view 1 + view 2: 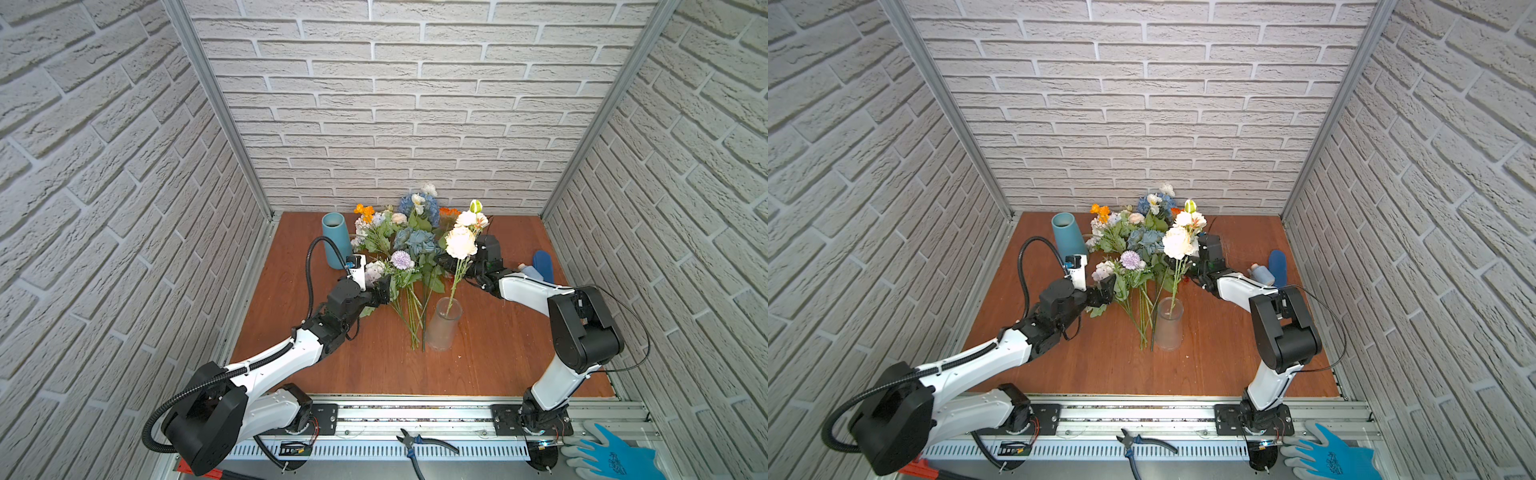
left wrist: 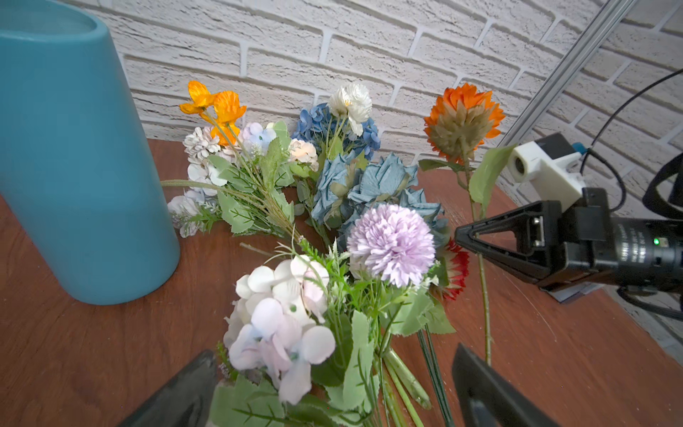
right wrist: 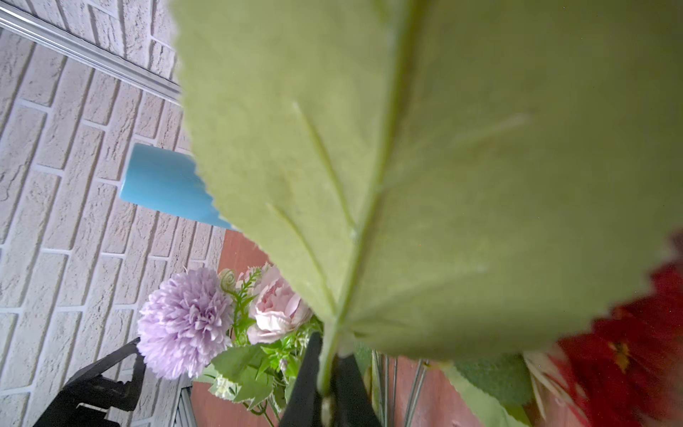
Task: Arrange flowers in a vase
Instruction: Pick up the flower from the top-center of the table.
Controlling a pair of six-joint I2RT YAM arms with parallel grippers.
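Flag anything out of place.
Pliers lie on the front rail and a blue glove rests at its corner, neither belonging with the flowers. A small bottle lies on its side behind the right arm.

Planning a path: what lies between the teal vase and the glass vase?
In both top views: the open left end effector and the lilac-and-white flower bunch it straddles, lying flat.

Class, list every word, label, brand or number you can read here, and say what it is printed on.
No text is legible.
Blue glove: dark printed logo, too blurred to read.
Black cylinder on the right arm, left wrist view: white lettering, too small to read.
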